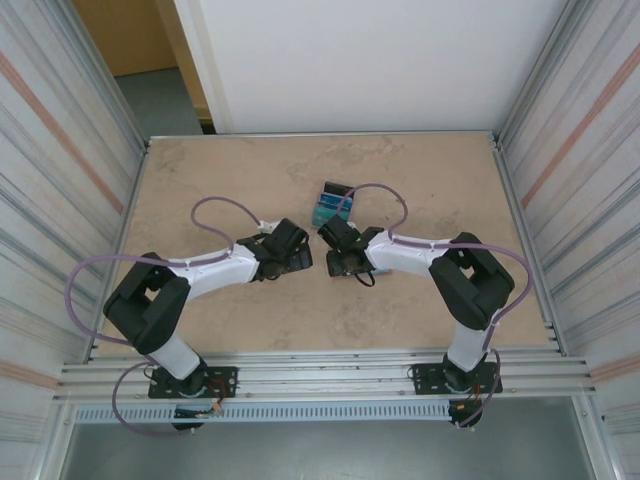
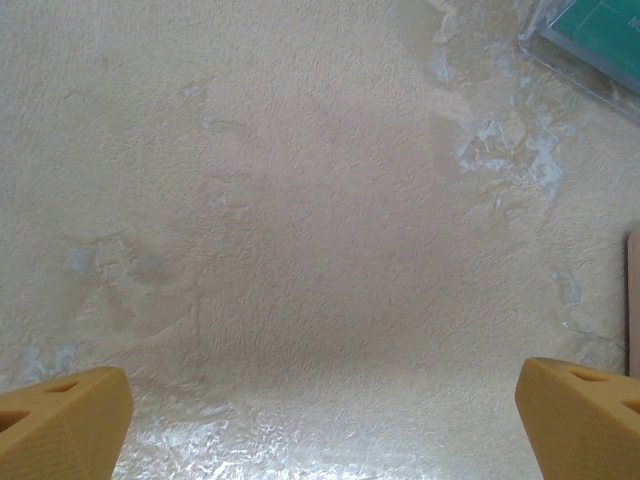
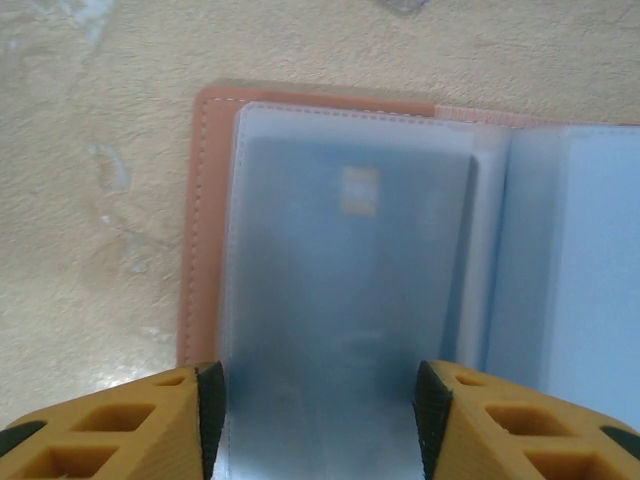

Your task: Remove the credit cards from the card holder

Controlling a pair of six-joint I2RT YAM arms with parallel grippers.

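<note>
- The card holder [image 3: 205, 220] is seen lying opened flat beneath the right gripper [image 3: 320, 400]. The jaws are set partway apart, astride the 6 o'clock end of a clear plastic sleeve [image 3: 300, 125]. Nothing is seen clamped, and whether the pads [image 3: 212, 400] touch the sleeve cannot be told.
- One dark credit card [image 3: 340, 290] is seen inside that sleeve, a pale chip [image 3: 360, 190] toward its 12 o'clock end. A second sleeve page [image 3: 580, 260] is spread at 3 o'clock, and the salmon cover shows as a border at 9 and 12 o'clock.
- The card is judged light, stiff and slippery, and the sleeve thin and limp. A pinch across the card's exposed short edge is advised, with the holder kept pinned so that it is not dragged along.
- The sleeve's open mouth cannot be made out, so the direction of withdrawal is left unsettled.
- The left gripper [image 2: 320, 425] is held fully spread over bare table [image 2: 300, 250], with nothing between its fingers [image 2: 60, 420].
- Outward from it, a teal card [image 2: 600, 25] is seen at 1 o'clock and a strip of the holder's edge at 3 o'clock.
- In the overhead view, a small stack of removed cards [image 1: 330, 203] lies at 12 o'clock of the right gripper, near it.
</note>
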